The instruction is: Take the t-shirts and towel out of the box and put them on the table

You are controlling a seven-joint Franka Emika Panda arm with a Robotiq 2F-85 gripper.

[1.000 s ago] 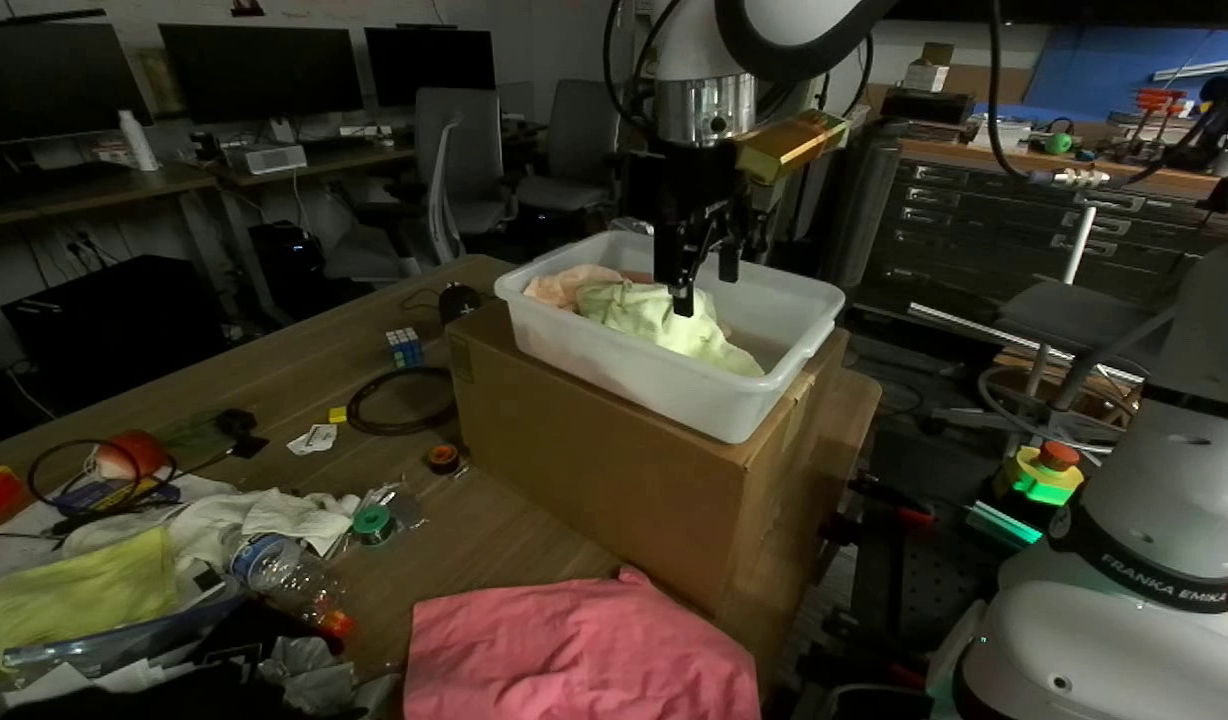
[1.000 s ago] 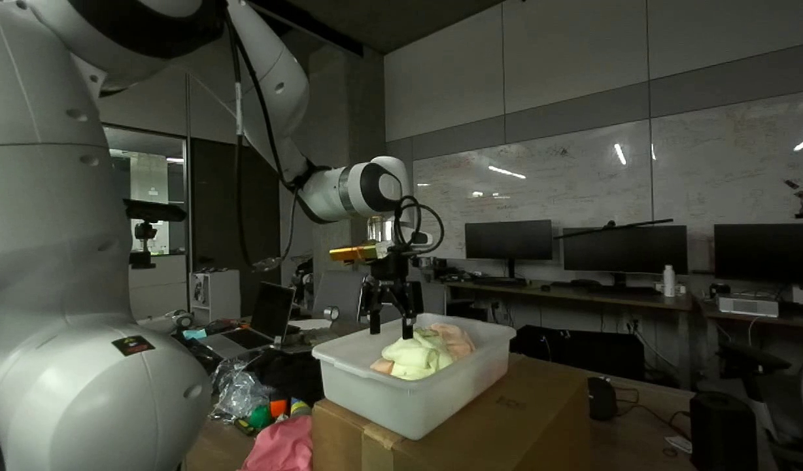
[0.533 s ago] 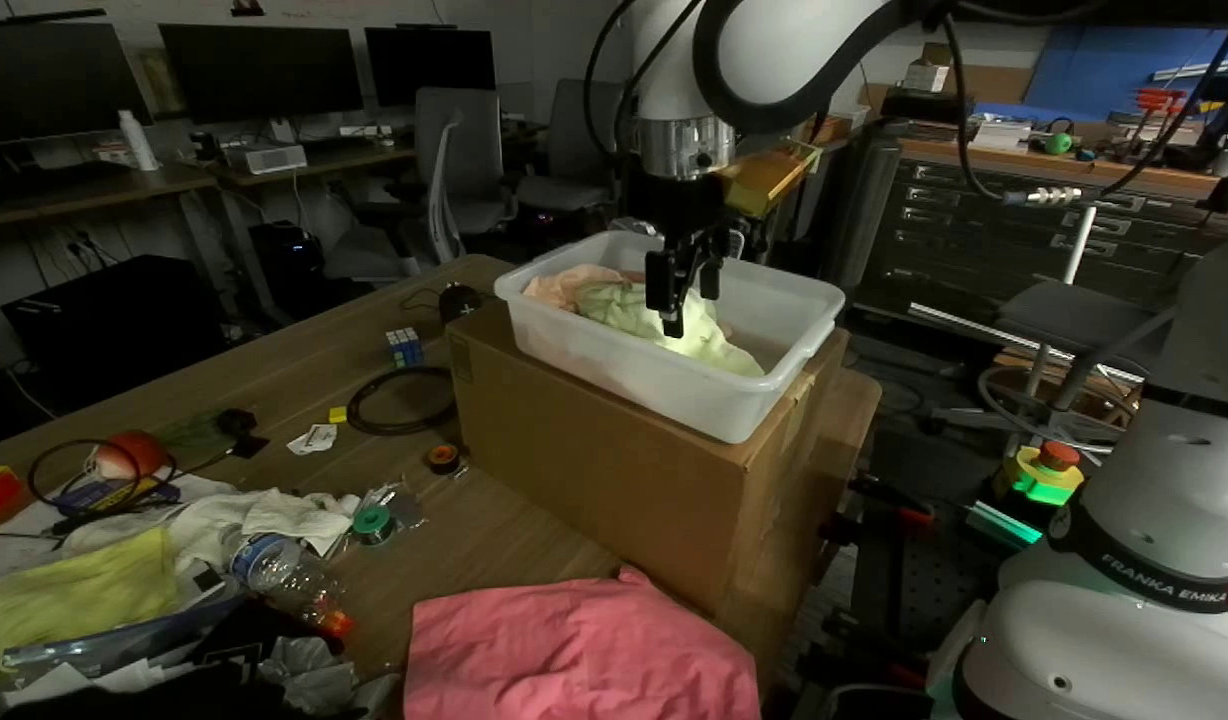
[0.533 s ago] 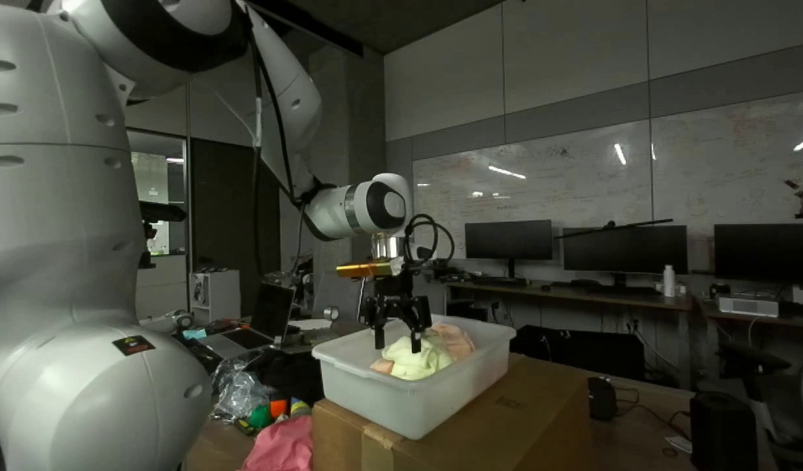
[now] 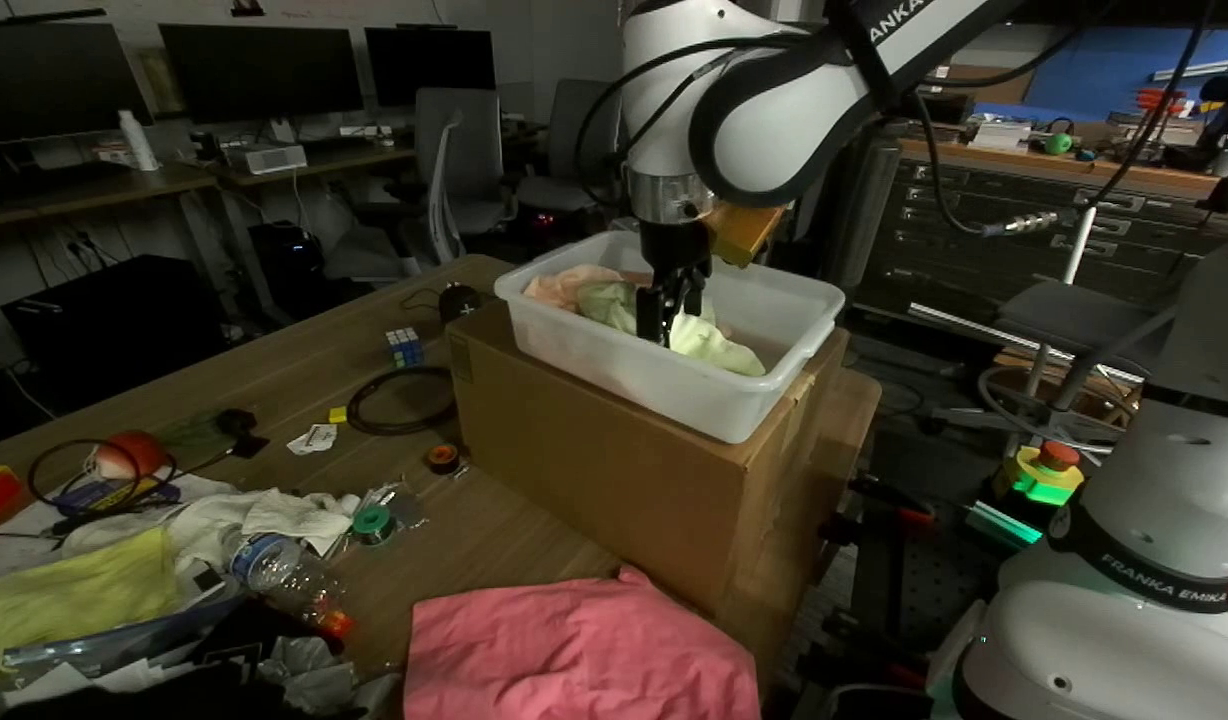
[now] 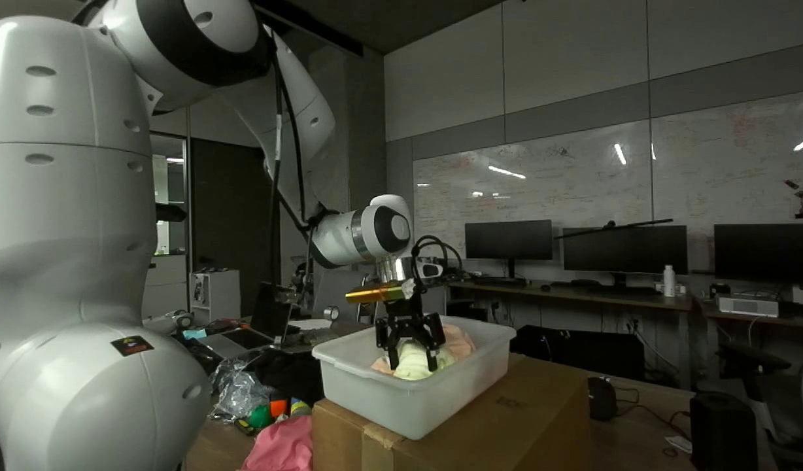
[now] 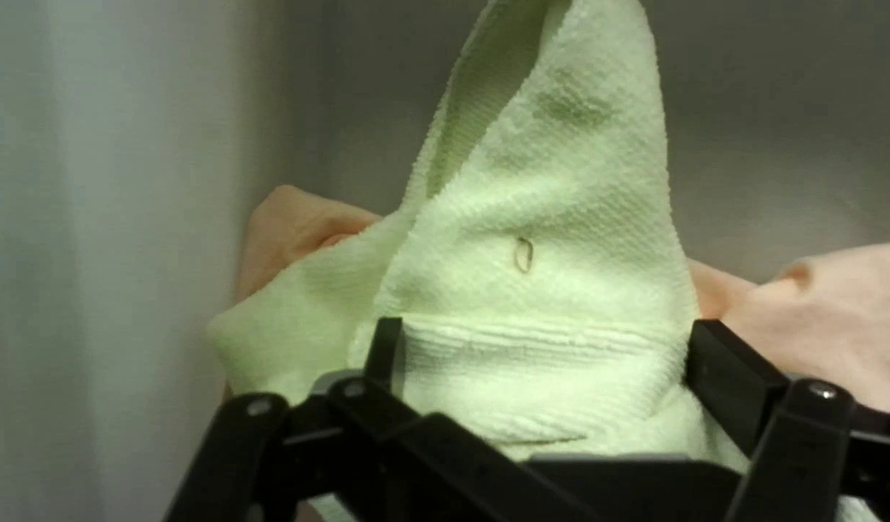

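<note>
Wrist view: one pale green towel (image 7: 539, 239) is lying rumpled inside the white plastic box (image 5: 624, 365), with peach cloth (image 7: 836, 312) showing from under it on both sides. The hand (image 7: 546, 341) is straddling a fold of the towel; its two fingers (image 7: 731, 377) are standing apart, one on each side of the fold, and no squeeze is showing. Whether either finger is touching the fabric is not showing clearly.

By judgement, the grasp of the towel is being set up. The next move is probably calling for bringing the fingers together on that fold, then lifting the towel clear of the rim and carrying it to the tabletop (image 5: 444, 540). With the peach cloth lying so close underneath, a deep pinch may be catching both pieces.

Counting outward: one towel is resting in the box, and the peach cloth is probably forming one t-shirt, though folds are hiding whether a second is lying there. One box is standing on one cardboard carton (image 5: 594, 460) in both exterior views, and the carton is standing on the tabletop. In an exterior view, one pink cloth (image 5: 584, 650), likely a t-shirt already out, is lying on the tabletop near the carton; one puzzle cube (image 5: 404, 347) is also resting there. Three screens (image 5: 261, 85) are standing in the background.
</note>
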